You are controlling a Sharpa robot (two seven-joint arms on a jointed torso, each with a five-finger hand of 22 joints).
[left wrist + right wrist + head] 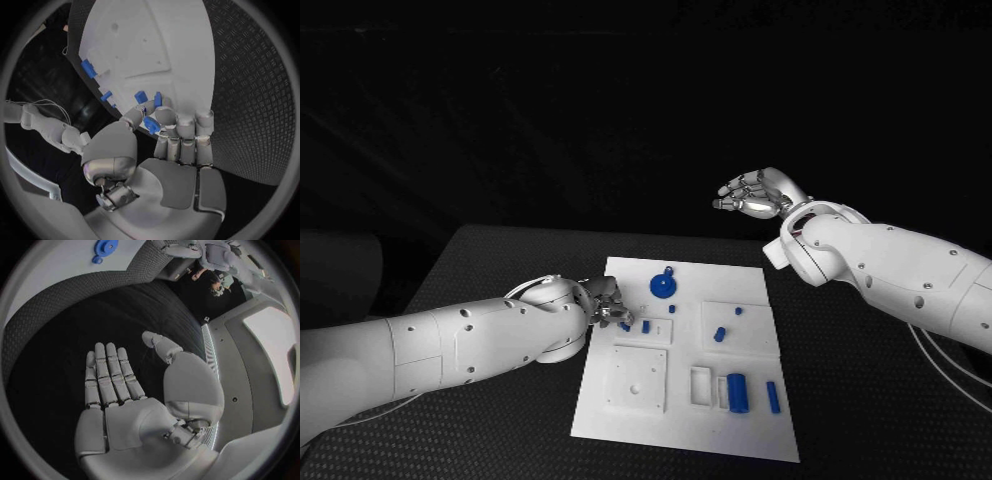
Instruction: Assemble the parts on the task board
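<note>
I see my left hand [600, 300] at the left edge of the task board [635, 420], and in the left wrist view it pinches a small blue part [150, 124] between the thumb and the fingers [165, 117], just over the board's edge. My right hand [754, 194] hangs beyond the far right corner of the board, well apart from it, with partly bent fingers that hold nothing. On the board, a round blue disc [662, 286] lies near the far edge, small blue pegs [720, 334] stand in the middle, and a blue cylinder [737, 391] with a thin blue bar [773, 397] lies near the near right corner. Beside the cylinder is a narrow white frame. The black table [473, 260] carries everything.
</note>
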